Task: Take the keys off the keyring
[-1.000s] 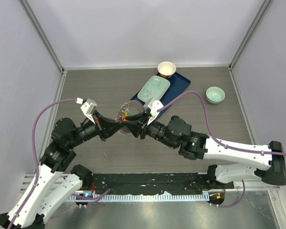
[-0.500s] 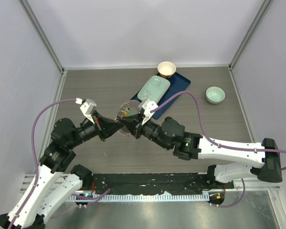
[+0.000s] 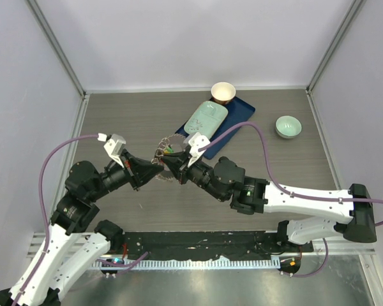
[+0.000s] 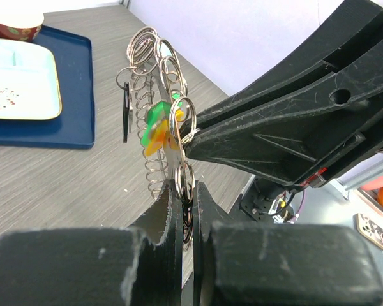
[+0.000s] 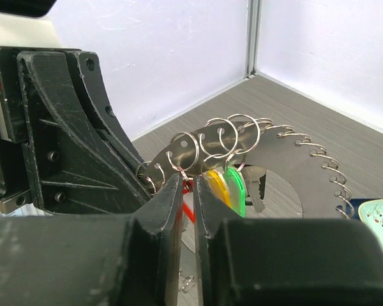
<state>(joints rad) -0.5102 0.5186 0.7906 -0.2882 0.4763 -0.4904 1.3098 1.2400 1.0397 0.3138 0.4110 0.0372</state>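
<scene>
The keyring, a grey toothed disc fringed with small silver rings, is held up on edge above the table between both arms. My left gripper is shut on the keyring's near rim, with small rings pinched between the jaws. The green and orange keys hang just beyond it. In the right wrist view, the orange key and the green key dangle from rings on the keyring. My right gripper is shut on the red key, only a sliver of red showing.
A blue tray at the back holds a pale green plate. A white-rimmed cup stands behind it. A pale green bowl sits at the right. Walls close in the table's left, back and right sides.
My right gripper has moved left to the keyring and its jaws have closed on the red key. The left arm has drawn back slightly to the left, still gripping the ring.
</scene>
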